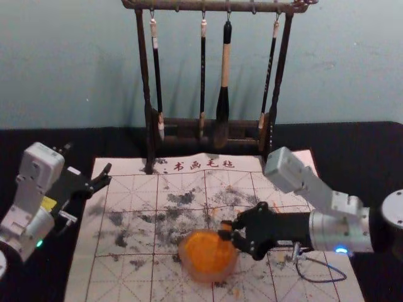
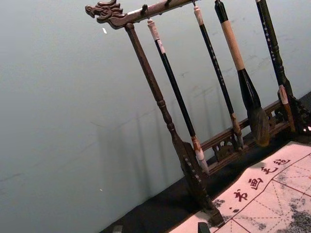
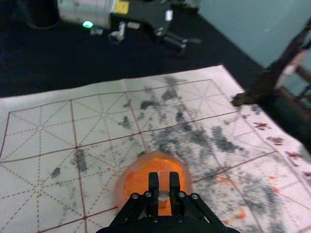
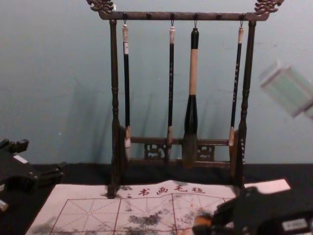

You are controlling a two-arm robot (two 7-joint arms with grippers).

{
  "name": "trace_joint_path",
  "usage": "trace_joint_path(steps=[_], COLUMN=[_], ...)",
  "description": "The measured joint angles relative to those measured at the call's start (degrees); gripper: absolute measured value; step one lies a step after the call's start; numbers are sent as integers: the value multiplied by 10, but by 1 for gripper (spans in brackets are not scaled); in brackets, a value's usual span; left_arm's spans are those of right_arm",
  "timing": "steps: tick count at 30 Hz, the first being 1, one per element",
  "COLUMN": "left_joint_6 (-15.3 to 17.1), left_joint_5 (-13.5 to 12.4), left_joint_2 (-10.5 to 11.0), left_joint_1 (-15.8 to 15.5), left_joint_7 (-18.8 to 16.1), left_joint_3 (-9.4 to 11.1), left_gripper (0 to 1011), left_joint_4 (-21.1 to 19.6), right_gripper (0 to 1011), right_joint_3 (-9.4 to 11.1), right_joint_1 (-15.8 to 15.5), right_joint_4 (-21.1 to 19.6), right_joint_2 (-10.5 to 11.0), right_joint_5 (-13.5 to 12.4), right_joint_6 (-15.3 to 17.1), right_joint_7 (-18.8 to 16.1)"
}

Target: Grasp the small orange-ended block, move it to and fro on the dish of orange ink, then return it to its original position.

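So the right pincer point(image 3: 164, 190) has the small orange-ended block point(image 3: 164, 180) pinched upright between its two tips, over by the far rim of the dish of orange ink point(image 1: 183, 253), which is on the felt mat point(image 1: 119, 277) toward the desk's point(image 1: 362, 157) near edge. Can't tell if the block's lower end is actually touching the ink.

What I'd worry about: the sweep itself. The tips are well above dish height for now, but go too low and they're probably getting inked too, or catching the rim and shoving the whole dish across the mat. Press too hard and the block could twist, since it's only held by a narrow pinch – drag from sticky ink would do it as well. Go too wide and it slides off the rim, and you've got paint on the felt. Then there's the trip back: a loaded end could drip on the way, and a tilted block might not stand when let go.

Pose-wise, the right arm comes in from the desk's right edge, forearm lying pretty low and close to level, pincer reaching inward over the mat. Seems okay for short strokes to and fro, imo. The left pincer point(image 4: 43, 156) is just parked by the desk's left edge, angled inward with its fingers spread and nothing between them.
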State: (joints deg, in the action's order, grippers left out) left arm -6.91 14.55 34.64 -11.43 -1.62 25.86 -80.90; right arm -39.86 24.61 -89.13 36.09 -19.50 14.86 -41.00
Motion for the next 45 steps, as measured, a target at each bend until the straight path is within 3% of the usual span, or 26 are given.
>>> trace_joint_path(steps=[15, 24, 34, 45], left_joint_6=[0, 0, 0, 0], left_joint_5=[0, 0, 0, 0], left_joint_2=[0, 0, 0, 0], left_joint_1=[0, 0, 0, 0], left_joint_7=[0, 0, 0, 0], left_joint_3=[0, 0, 0, 0], left_gripper=[1001, 1002, 1001, 1001], left_joint_4=[0, 0, 0, 0], right_gripper=[92, 92, 92, 92], right_joint_3=[87, 124, 148, 152], right_joint_1=[-58, -98, -127, -132], right_joint_4=[-64, -91, -101, -89], right_joint_2=[52, 82, 94, 88], right_joint_5=[-48, -62, -71, -73], right_joint_6=[15, 22, 26, 32], right_joint_7=[71, 95, 106, 108])
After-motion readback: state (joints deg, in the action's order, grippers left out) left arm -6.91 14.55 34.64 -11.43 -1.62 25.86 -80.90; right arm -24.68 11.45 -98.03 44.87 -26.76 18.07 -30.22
